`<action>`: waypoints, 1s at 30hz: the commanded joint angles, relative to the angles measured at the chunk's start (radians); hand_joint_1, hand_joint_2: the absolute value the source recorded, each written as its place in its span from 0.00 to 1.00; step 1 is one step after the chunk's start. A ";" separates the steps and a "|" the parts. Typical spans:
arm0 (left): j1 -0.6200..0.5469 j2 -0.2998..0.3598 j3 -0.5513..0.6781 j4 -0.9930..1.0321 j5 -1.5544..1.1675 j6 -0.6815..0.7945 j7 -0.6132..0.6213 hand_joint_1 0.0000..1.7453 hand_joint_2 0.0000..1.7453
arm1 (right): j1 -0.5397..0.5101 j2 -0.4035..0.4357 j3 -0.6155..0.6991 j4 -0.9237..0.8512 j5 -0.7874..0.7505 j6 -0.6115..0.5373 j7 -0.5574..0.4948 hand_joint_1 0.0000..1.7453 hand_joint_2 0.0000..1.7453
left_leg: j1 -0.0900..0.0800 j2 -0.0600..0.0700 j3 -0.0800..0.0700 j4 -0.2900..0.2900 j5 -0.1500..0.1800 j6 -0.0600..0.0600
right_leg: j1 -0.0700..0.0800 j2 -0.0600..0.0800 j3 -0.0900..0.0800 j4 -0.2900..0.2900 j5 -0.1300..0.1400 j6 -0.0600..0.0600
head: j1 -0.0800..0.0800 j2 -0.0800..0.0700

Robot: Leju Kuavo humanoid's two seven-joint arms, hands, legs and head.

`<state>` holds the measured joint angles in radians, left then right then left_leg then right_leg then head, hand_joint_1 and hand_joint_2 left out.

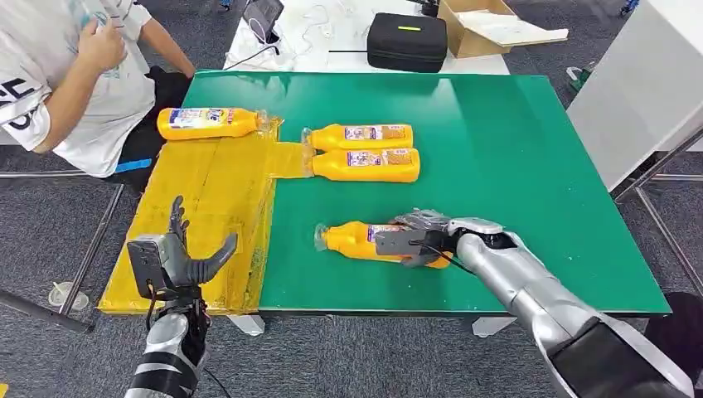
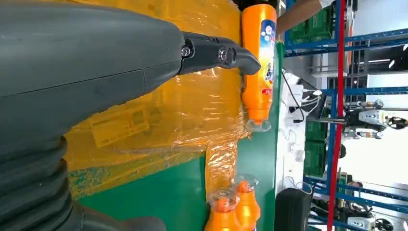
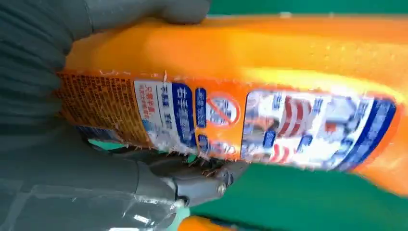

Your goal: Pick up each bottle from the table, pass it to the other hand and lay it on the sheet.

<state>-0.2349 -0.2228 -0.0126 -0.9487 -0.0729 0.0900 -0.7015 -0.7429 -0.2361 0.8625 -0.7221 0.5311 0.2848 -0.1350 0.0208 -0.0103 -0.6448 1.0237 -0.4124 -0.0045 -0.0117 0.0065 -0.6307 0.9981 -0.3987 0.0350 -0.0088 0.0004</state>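
Four orange plastic bottles lay on their sides on a bench (image 1: 514, 166) with a smooth green top. Each was long and rounded, narrowing to a clear cap, with a white, blue and orange label; the print on the labels was too blurred to read.

Nearest bottle (image 1: 352, 240): on bare green near the front edge, cap toward the sheet. The right hand (image 1: 414, 240), grey and silver, was clamped around its label end; the right wrist view showed the thumb and a dark finger on opposite sides of the body.

Two bottles, one (image 1: 365, 135) touching the other (image 1: 369, 164), lay side by side at mid-bench, caps resting on a narrow strip of the sheet.

Fourth bottle (image 1: 207, 123): on the far end of the sheet, cap toward the bench centre.

Sheet (image 1: 207, 191): crinkled, glossy yellow film covering the left part of the bench, with a printed yellow slip under it, unreadable.

Left hand (image 1: 178, 253): raised above the near end of the sheet, fingers spread apart, holding nothing.

Surroundings: a person in a white shirt (image 1: 91, 83) seated beside the far left corner; a black zipped case (image 1: 406, 41) and an open cardboard box (image 1: 485, 25) on a white table beyond; grey carpet floor.
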 commanded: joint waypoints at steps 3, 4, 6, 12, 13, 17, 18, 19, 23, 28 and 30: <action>0.070 -0.035 0.016 -0.090 0.088 -0.144 0.073 0.00 1.00 | 0.506 0.253 -0.525 -0.604 0.044 -0.780 -0.174 1.00 1.00 | 0.001 0.004 0.007 -0.003 -0.003 0.000 | 0.002 0.002 0.007 -0.003 -0.002 -0.002 | 0.000 0.000; 0.079 -0.038 -0.005 -0.117 0.119 -0.182 0.101 0.00 1.00 | 0.540 0.277 -0.552 -0.677 0.048 -0.831 -0.209 1.00 1.00 | 0.001 0.003 0.004 -0.002 -0.003 0.000 | 0.001 0.002 0.005 -0.002 -0.002 -0.002 | 0.000 0.000; 0.090 -0.039 -0.053 -0.159 0.172 -0.226 0.137 0.00 1.00 | 0.584 0.314 -0.613 -0.733 0.014 -0.887 -0.266 1.00 1.00 | 0.001 0.006 0.004 -0.001 -0.005 0.000 | 0.002 0.005 0.003 0.000 -0.003 -0.003 | 0.000 0.000; 0.082 -0.014 -0.179 -0.208 0.272 -0.283 0.190 0.00 1.00 | 0.606 0.356 -0.685 -0.643 -0.058 -0.898 -0.453 1.00 1.00 | 0.001 -0.008 0.000 -0.001 -0.003 0.001 | 0.001 -0.007 0.003 0.000 -0.006 0.000 | 0.000 0.000; 0.080 -0.008 -0.197 -0.207 0.288 -0.298 0.194 0.00 1.00 | 0.598 0.365 -0.683 -0.603 -0.056 -0.887 -0.459 1.00 1.00 | 0.000 -0.007 0.003 -0.001 -0.004 0.002 | 0.001 -0.006 0.005 0.000 -0.007 0.000 | 0.000 0.000; 0.082 0.010 -0.251 -0.196 0.344 -0.393 0.210 0.00 1.00 | 0.570 0.376 -0.640 -0.455 -0.062 -0.805 -0.481 1.00 1.00 | -0.001 -0.002 0.000 -0.002 -0.003 0.001 | -0.001 -0.001 0.001 -0.001 -0.004 0.000 | 0.000 0.000; 0.082 0.011 -0.255 -0.194 0.350 -0.400 0.213 0.00 1.00 | 0.567 0.383 -0.635 -0.432 -0.061 -0.803 -0.492 1.00 1.00 | -0.001 -0.003 0.001 -0.003 -0.003 0.000 | -0.001 -0.001 0.002 -0.002 -0.003 0.001 | 0.000 0.000; 0.083 0.013 -0.265 -0.191 0.370 -0.427 0.218 0.00 1.00 | 0.559 0.393 -0.619 -0.384 -0.077 -0.766 -0.500 1.00 1.00 | -0.001 -0.002 0.004 -0.003 -0.003 0.000 | -0.001 -0.002 0.004 -0.002 -0.003 0.000 | 0.000 0.000; 0.078 0.017 -0.286 -0.183 0.385 -0.454 0.217 0.00 1.00 | 0.540 0.417 -0.573 -0.290 -0.061 -0.746 -0.526 1.00 1.00 | -0.001 -0.002 0.004 -0.003 -0.003 0.001 | -0.001 -0.001 0.004 -0.002 -0.004 0.000 | 0.000 0.000; 0.077 0.018 -0.286 -0.184 0.385 -0.454 0.217 0.00 1.00 | 0.537 0.418 -0.572 -0.288 -0.062 -0.745 -0.526 1.00 1.00 | -0.001 -0.002 0.002 -0.003 -0.003 0.001 | -0.001 -0.001 0.003 -0.001 -0.004 0.000 | 0.000 0.000; 0.077 0.018 -0.286 -0.184 0.386 -0.454 0.217 0.00 1.00 | 0.536 0.416 -0.573 -0.289 -0.062 -0.745 -0.526 1.00 1.00 | -0.001 -0.003 -0.001 -0.002 -0.002 0.001 | -0.001 -0.002 0.000 -0.001 -0.003 0.001 | 0.000 0.000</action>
<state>-0.1384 -0.2484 -0.2548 -1.1509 0.3059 -0.3624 -0.4891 -0.1535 0.1667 0.2735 -1.1516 0.4734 -0.4646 -0.6573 0.0201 -0.0154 -0.6486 1.0226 -0.4139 -0.0044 -0.0130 0.0037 -0.6332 0.9981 -0.4019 0.0370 -0.0092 0.0000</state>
